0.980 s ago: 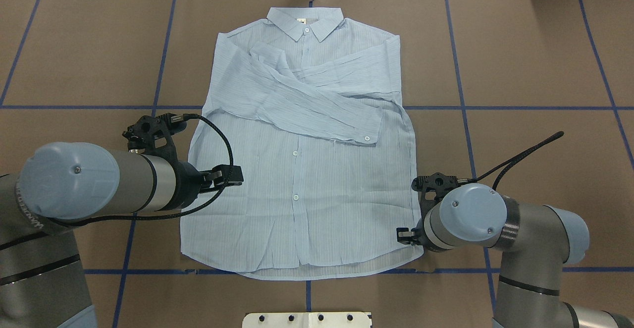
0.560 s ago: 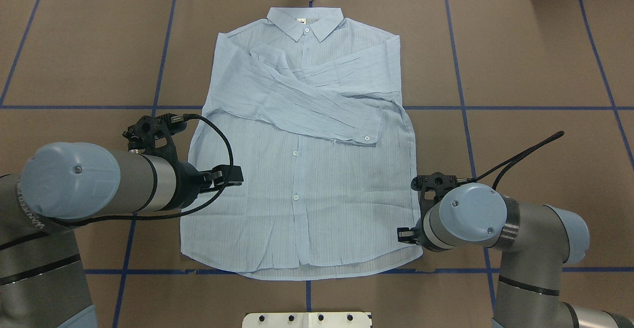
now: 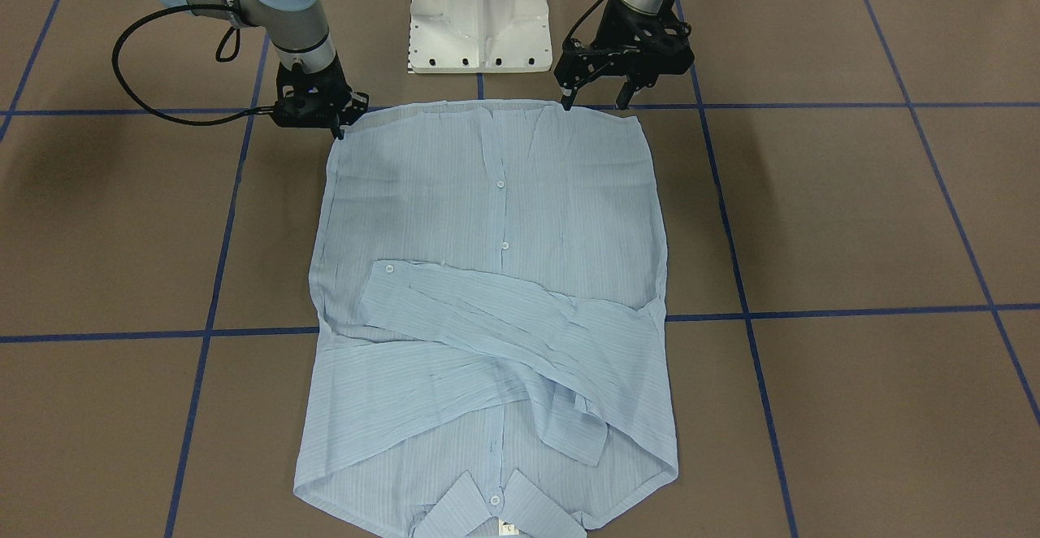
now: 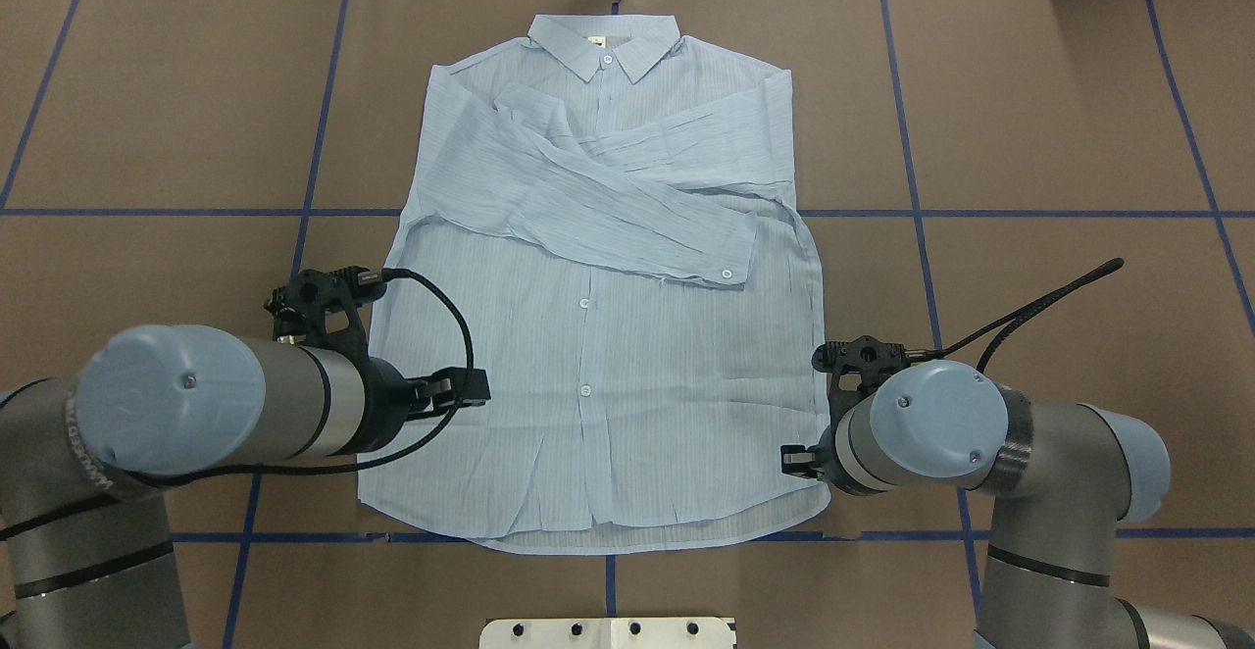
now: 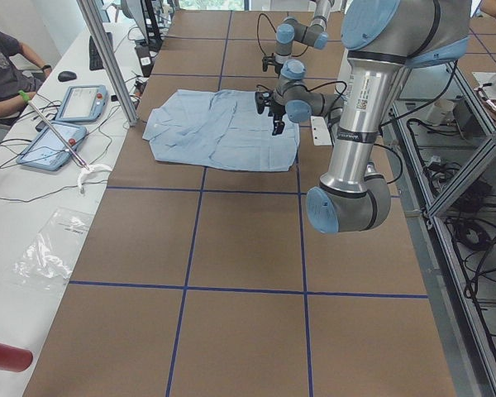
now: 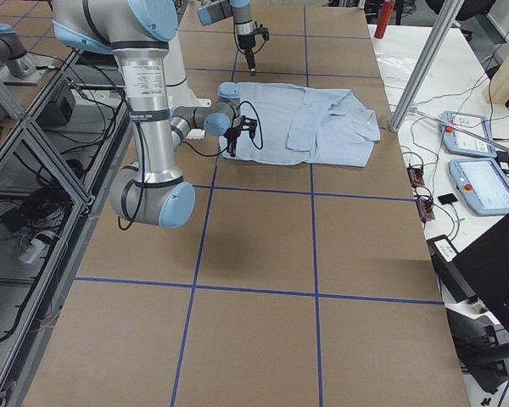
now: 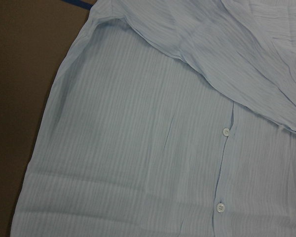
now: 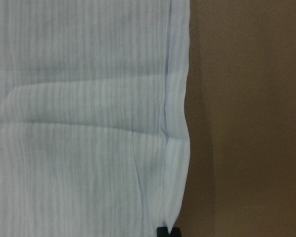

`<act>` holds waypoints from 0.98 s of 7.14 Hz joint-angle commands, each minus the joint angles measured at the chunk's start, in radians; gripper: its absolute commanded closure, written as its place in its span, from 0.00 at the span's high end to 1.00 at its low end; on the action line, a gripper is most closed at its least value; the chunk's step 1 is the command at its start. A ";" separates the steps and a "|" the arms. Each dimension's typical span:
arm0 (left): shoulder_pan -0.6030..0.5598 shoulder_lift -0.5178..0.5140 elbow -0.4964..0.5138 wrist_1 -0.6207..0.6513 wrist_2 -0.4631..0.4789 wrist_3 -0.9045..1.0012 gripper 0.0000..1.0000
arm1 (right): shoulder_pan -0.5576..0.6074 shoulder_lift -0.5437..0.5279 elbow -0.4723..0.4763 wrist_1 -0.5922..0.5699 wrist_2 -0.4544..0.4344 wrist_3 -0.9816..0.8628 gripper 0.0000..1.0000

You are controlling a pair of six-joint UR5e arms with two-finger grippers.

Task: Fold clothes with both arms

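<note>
Two hem corners of the shirt (image 3: 487, 213) targeted, presumably for an upward fold: left pincer (image 3: 593, 101) spread, empty; right pincer (image 3: 335, 125) shut on the edge

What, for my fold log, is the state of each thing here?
Shirt: flat on table, buttoned, both sleeves folded across chest.
Left gripper: open, above the shirt, holding nothing.
Right gripper: fingers shut on shirt's side edge near hem.

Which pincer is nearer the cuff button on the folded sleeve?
Right. The right pincer is at the shirt's edge, on the same side as the cuff button; the left pincer hangs over the opposite side, farther off.
</note>
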 commanded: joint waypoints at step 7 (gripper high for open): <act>0.082 0.116 0.118 0.002 0.006 0.000 0.85 | 0.011 -0.001 0.019 0.005 -0.004 0.005 0.00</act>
